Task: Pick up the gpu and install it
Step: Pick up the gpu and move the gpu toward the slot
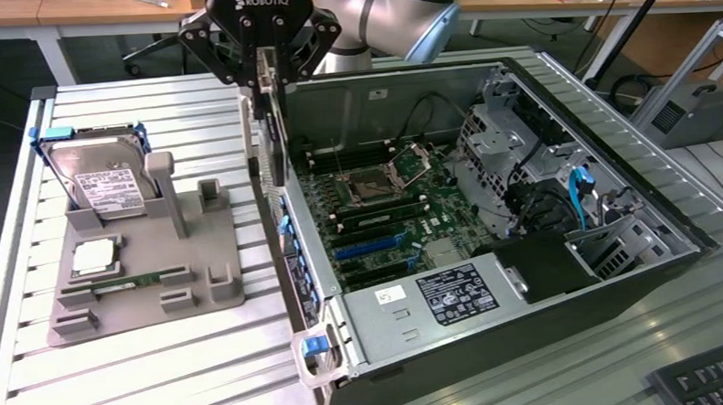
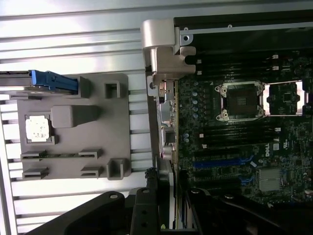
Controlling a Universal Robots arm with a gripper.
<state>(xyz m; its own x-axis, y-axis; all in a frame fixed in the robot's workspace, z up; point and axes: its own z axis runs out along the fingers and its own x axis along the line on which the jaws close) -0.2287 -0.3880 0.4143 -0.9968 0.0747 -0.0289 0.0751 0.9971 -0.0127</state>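
GPU [image 1: 271,152] [image 2: 169,193] hangs edge-on and upright from the gripper [image 1: 268,78] [image 2: 170,181], whose two black fingers [image 1: 285,64] are closed on the card's upper end, one on each flat side. In the exterior view the card shows as a thin vertical strip. Its lower end lies along the wall of the open computer case [image 1: 527,342] on the exterior view's left; I cannot tell whether it touches that wall.

Inside the case, just beside the card on the exterior view's right, the motherboard [image 1: 387,210] [image 2: 234,137] lies exposed. It has an open processor socket [image 1: 374,185] [image 2: 242,100] and blue expansion slots [image 1: 366,248] [image 2: 220,161]. The card sits in none of them.

On the other side of the card, a grey holder tray [image 1: 205,255] [image 2: 105,127] rests on the slatted metal surface [image 1: 161,367] [image 2: 73,39]. It carries a silver hard drive [image 1: 107,186] with a white label standing at its far end, a square processor chip [image 1: 96,257] [image 2: 38,129] and a narrow green RAM stick [image 1: 127,284] [image 2: 61,155].

A keyboard [image 1: 711,379] lies near the case's front corner, at the exterior view's lower right.
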